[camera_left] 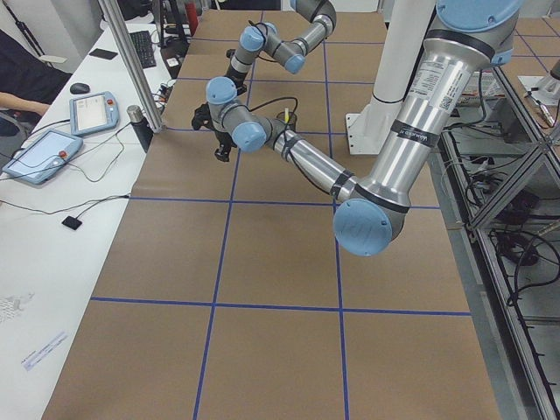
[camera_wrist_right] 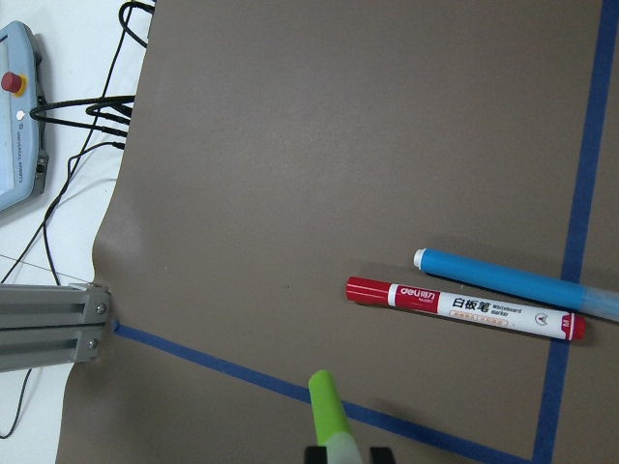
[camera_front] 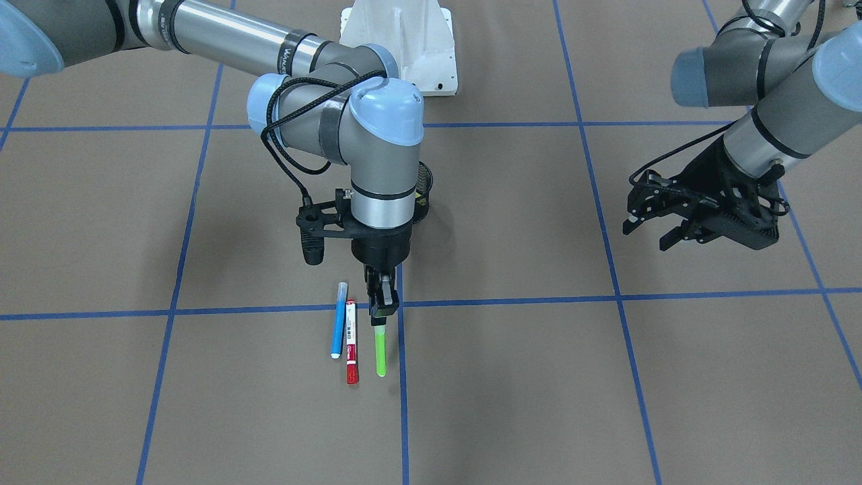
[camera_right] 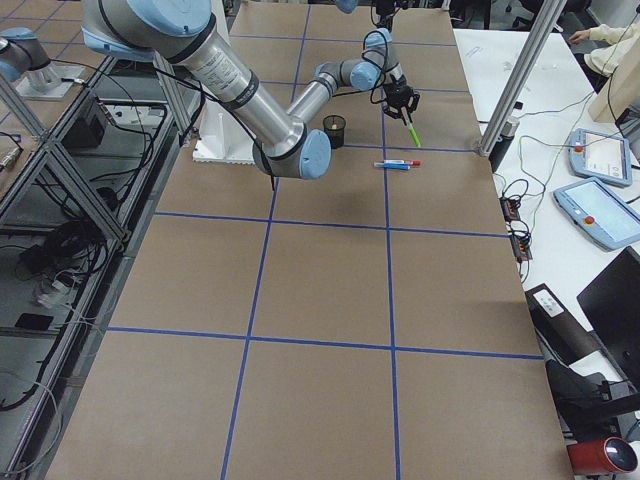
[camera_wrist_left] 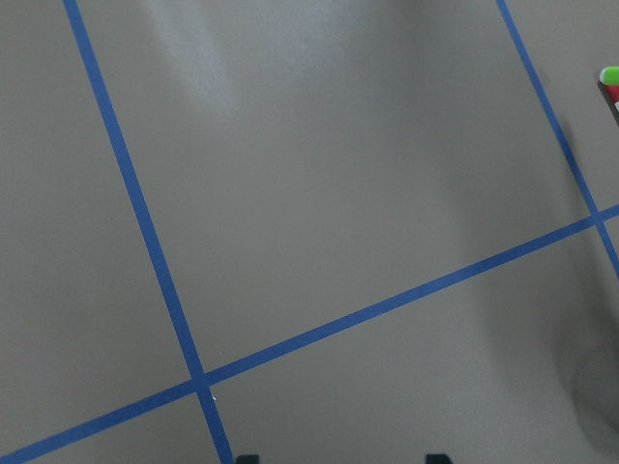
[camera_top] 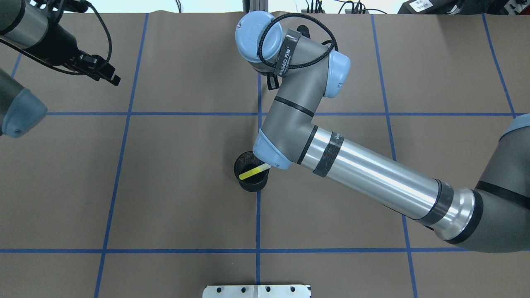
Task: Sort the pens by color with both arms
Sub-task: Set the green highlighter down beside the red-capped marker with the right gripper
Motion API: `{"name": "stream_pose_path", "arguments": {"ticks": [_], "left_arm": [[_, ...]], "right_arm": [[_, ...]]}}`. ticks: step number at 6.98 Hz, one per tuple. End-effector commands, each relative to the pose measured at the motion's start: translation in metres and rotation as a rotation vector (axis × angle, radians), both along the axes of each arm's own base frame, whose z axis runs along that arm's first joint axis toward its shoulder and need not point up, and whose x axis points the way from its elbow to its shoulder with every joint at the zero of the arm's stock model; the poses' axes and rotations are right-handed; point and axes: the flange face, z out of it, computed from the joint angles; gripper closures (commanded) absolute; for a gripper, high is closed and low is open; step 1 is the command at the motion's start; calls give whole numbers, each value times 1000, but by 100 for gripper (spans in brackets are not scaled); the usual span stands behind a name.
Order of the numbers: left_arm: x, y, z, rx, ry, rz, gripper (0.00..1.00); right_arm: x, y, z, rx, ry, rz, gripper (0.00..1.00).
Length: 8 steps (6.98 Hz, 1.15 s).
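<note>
My right gripper [camera_front: 381,304] is shut on the capped end of the green pen [camera_front: 380,350], which slopes down and away from the fingers; in the right wrist view the green pen [camera_wrist_right: 328,409] juts out from between them. Just beside it the red pen [camera_front: 351,350] and the blue pen [camera_front: 339,322] lie side by side on the brown table. The yellow pen [camera_top: 253,171] leans inside the black mesh cup [camera_top: 249,184]. Far off to the side, my left gripper [camera_front: 648,236] hangs open over bare table with nothing in it.
Blue tape lines [camera_front: 403,404] divide the brown table into squares. The white pedestal [camera_front: 404,40] stands at the robot's edge. My right arm's long link [camera_top: 372,174] stretches across the table just past the cup. Pendants and cables [camera_right: 595,160] lie on the white bench beyond the table.
</note>
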Motion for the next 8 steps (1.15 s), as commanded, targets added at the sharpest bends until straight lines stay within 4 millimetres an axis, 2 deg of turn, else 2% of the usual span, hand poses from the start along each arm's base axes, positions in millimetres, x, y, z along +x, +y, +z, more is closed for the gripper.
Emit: {"name": "stream_pose_path", "arguments": {"ticks": [1,3,6,7,8], "left_arm": [[1,2,0,0,0,2,34],[1,2,0,-2,0,2,34],[1,2,-1,0,1,1,34],[1,2,-1,-2,2,0,34],[1,2,-1,-2,2,0,34]], "right_arm": [[-12,9,10,14,-11,-15,100],[-11,9,8,22,-10,-23,100],[-8,13,-1,59,-5,-67,52],[-6,15,-4,66,-7,-79,39],[-5,16,-4,71,-5,-86,37]]}}
